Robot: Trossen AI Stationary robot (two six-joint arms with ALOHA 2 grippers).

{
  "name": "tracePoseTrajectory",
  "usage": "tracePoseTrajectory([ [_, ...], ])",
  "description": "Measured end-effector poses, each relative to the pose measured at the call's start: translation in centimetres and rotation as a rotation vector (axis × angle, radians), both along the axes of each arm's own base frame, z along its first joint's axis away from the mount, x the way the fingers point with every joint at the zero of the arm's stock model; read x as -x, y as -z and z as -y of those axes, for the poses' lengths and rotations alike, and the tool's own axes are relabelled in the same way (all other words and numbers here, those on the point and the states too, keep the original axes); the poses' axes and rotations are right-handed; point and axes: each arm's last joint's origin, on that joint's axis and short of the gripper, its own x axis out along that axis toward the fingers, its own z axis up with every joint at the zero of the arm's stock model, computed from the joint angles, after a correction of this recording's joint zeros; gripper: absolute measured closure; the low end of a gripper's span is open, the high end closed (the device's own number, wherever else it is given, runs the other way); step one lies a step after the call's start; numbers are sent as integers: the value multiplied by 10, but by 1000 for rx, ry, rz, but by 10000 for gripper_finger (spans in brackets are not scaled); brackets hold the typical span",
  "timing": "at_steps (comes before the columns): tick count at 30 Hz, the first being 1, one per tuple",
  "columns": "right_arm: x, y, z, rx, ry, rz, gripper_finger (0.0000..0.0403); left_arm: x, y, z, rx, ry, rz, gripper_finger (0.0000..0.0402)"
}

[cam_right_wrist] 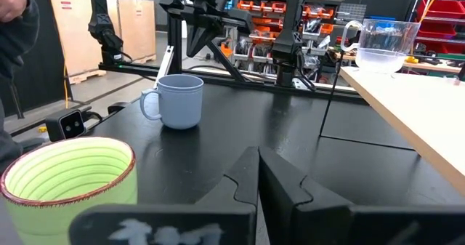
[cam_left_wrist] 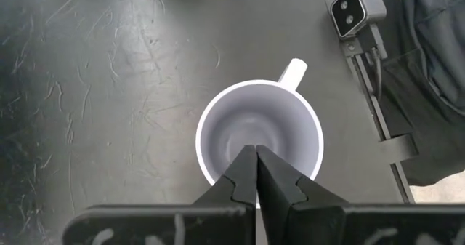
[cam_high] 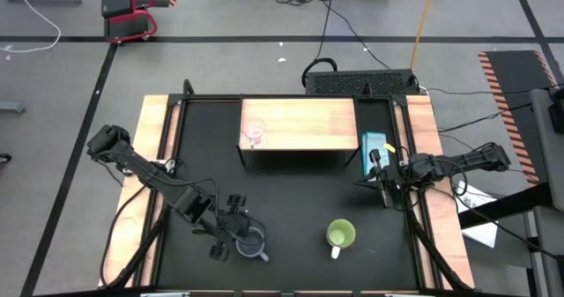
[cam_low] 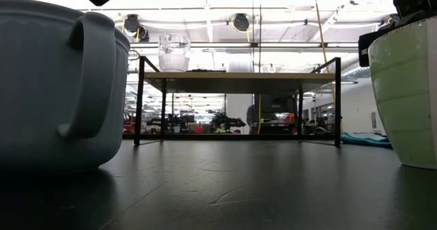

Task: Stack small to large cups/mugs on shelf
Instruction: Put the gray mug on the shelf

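**High view: glass on the shelf, two mugs on the table**

The clear glass cup [cam_high: 255, 135] stands on the left part of the shelf [cam_high: 304, 123], upper centre of the frame. The grey-blue mug [cam_high: 253, 243] sits lower left of centre, with the left gripper [cam_high: 236, 229] directly above it, fingers clenched together and grasping nothing. The lime-green mug [cam_high: 340, 235] stands lower right of centre. The right gripper [cam_high: 381, 181] hovers right of the shelf, fingers pressed shut, empty. No writing is legible anywhere.
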Motion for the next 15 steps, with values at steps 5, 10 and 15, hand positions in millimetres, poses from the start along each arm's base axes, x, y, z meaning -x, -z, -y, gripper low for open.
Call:
tracePoseTrajectory([
  [5, 0, 0, 0, 0, 0, 0, 403, 0, 0, 0, 3, -6, 2, 362],
  [10, 0, 0, 0, 0, 0, 1, 403, -1, 0, -1, -22, -23, 19, 328],
  [15, 0, 0, 0, 0, 0, 1, 403, -4, 0, -6, -34, -46, 25, 302],
])
